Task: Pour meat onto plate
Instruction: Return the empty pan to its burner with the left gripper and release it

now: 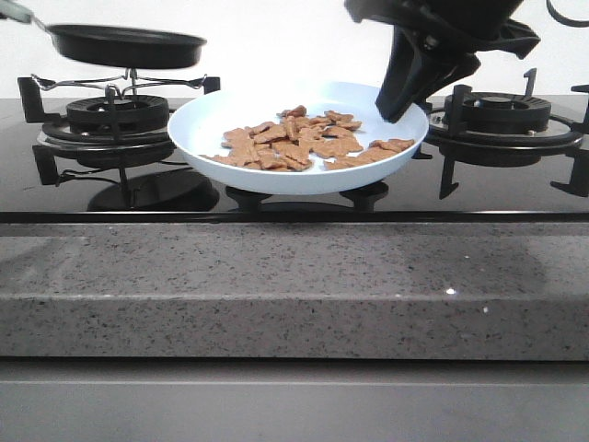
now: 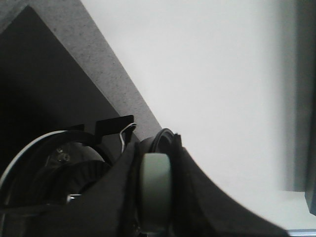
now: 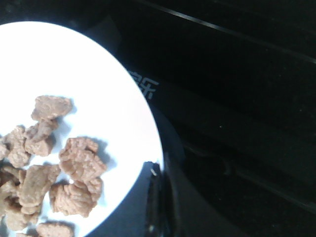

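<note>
The pale-blue plate sits low over the middle of the stove, with the meat heaped in it as reddish-brown chunks. My right gripper comes down from above and is shut on the plate's right rim. In the right wrist view its jaws pinch the rim of the plate, with meat beside them. My left gripper is shut on the pale handle of the black frying pan. It holds the pan level above the left burner, and the pan looks empty.
The left burner grate is under the pan, and the right burner grate stands beside my right gripper. The black glass stove top ends at a grey speckled counter edge in front. A white wall is behind.
</note>
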